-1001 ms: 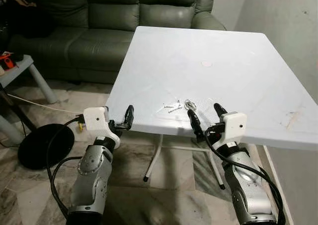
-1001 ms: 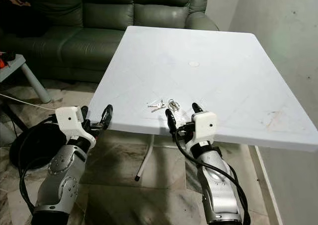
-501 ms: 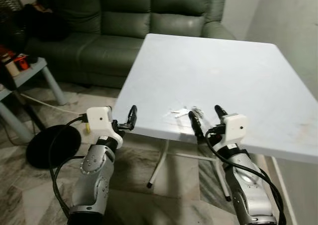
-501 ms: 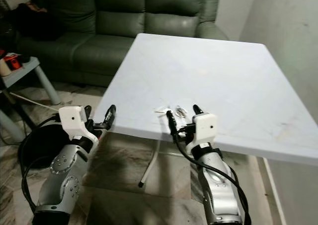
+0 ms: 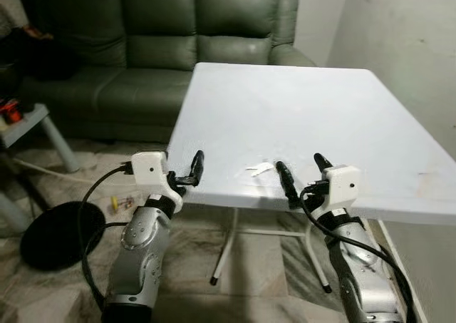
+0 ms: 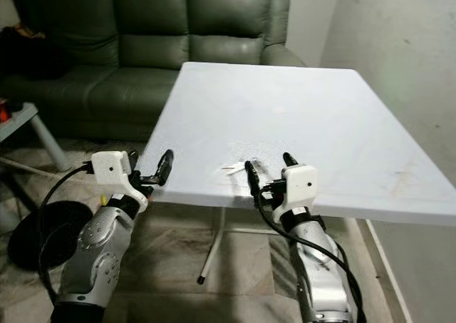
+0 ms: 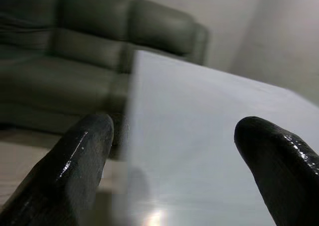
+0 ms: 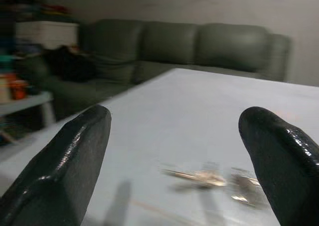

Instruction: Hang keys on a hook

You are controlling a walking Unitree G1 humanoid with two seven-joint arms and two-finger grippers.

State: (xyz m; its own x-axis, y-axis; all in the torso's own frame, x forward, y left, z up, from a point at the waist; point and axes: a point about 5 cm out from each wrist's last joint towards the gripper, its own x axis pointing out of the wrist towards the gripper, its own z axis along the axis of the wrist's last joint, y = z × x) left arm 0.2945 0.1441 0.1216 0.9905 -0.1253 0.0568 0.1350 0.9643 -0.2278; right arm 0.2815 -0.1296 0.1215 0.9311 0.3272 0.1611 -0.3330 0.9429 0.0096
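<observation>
We see a white square table (image 5: 299, 102) standing on a marbled tile floor (image 5: 249, 266), its far left corner close to the sofa. Near its front edge lies a small bunch of keys (image 8: 214, 178), blurred, left of the middle of that edge. A faint brownish stain (image 5: 427, 175) marks the near right side.

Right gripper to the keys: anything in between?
Nothing. In the right wrist view, bare white table runs from the open right gripper to the keys. In the left eye view, the gripper sits at the table's near edge, keys just beyond.
</observation>
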